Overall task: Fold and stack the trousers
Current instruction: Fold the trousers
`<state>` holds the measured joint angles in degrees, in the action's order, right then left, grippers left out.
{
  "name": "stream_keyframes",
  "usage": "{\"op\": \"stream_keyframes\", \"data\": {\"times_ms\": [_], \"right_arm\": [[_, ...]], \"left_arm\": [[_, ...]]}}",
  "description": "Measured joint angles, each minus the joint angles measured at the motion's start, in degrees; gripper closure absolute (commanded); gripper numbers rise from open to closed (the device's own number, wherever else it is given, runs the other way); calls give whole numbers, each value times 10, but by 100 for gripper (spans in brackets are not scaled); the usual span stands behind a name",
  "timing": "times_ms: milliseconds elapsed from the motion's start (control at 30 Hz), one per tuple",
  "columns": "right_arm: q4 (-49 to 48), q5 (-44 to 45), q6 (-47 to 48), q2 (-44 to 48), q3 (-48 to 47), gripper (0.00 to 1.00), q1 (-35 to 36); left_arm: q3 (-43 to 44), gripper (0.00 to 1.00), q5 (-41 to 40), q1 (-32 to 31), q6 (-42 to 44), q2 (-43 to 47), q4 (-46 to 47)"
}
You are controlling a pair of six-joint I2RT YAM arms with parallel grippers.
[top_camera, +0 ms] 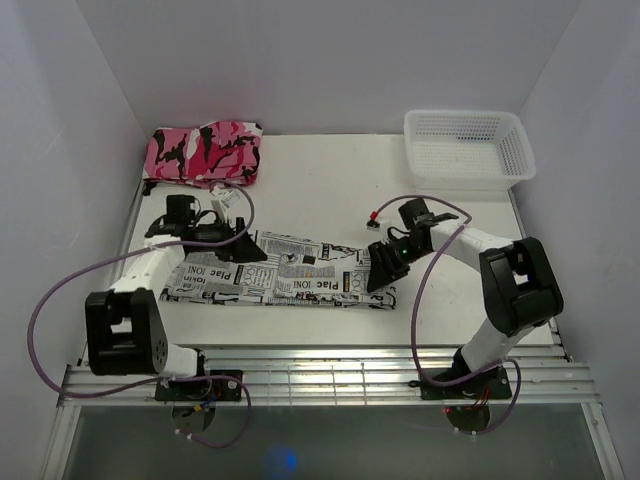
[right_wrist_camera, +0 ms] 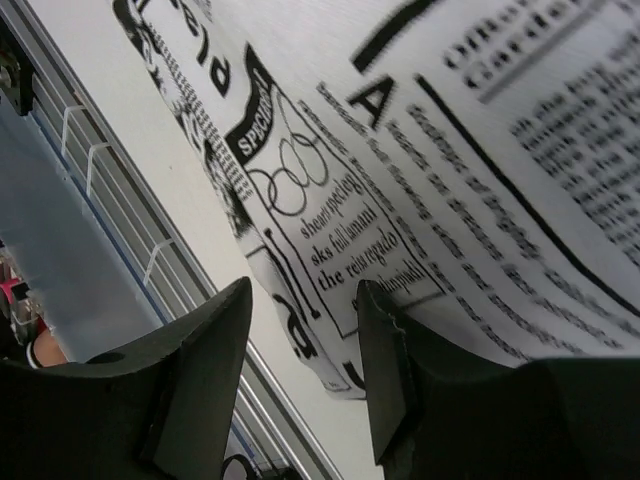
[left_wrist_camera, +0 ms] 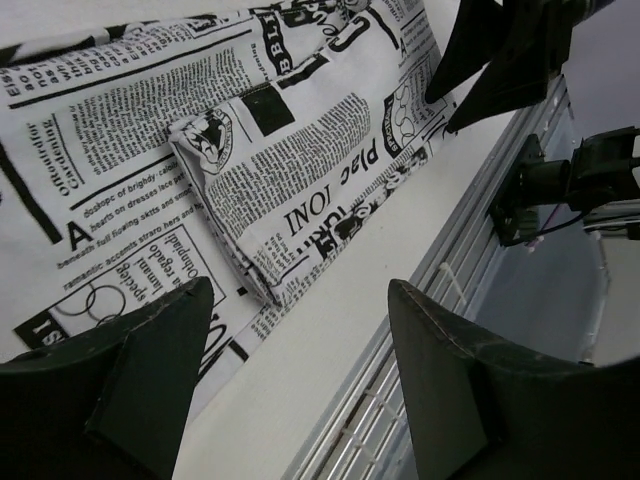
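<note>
The newspaper-print trousers [top_camera: 290,272] lie flat as a long folded strip across the near middle of the table. My left gripper [top_camera: 243,248] hovers over their left part. In the left wrist view it [left_wrist_camera: 300,340] is open and empty, its jaws wide apart over the cloth's [left_wrist_camera: 250,150] near edge and bare table. My right gripper [top_camera: 383,268] is at the strip's right end. In the right wrist view it [right_wrist_camera: 300,340] is open, and a corner of the cloth [right_wrist_camera: 450,150] lies on the table below the jaws.
A pink camouflage garment [top_camera: 205,152] lies folded at the back left. A white mesh basket [top_camera: 467,147] stands at the back right. A metal rail [top_camera: 330,375] runs along the table's near edge. Purple cables loop beside both arms.
</note>
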<state>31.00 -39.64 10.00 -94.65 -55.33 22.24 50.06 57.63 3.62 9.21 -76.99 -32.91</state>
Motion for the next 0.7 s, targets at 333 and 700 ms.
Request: {"op": "stream_keyframes", "data": {"times_ms": [333, 700], "right_arm": [[32, -6, 12, 34, 9, 23, -128], [20, -26, -3, -32, 23, 14, -137]], "left_arm": [[-13, 25, -60, -96, -174, -181, 135], [-16, 41, -101, -136, -240, -231, 186]]}}
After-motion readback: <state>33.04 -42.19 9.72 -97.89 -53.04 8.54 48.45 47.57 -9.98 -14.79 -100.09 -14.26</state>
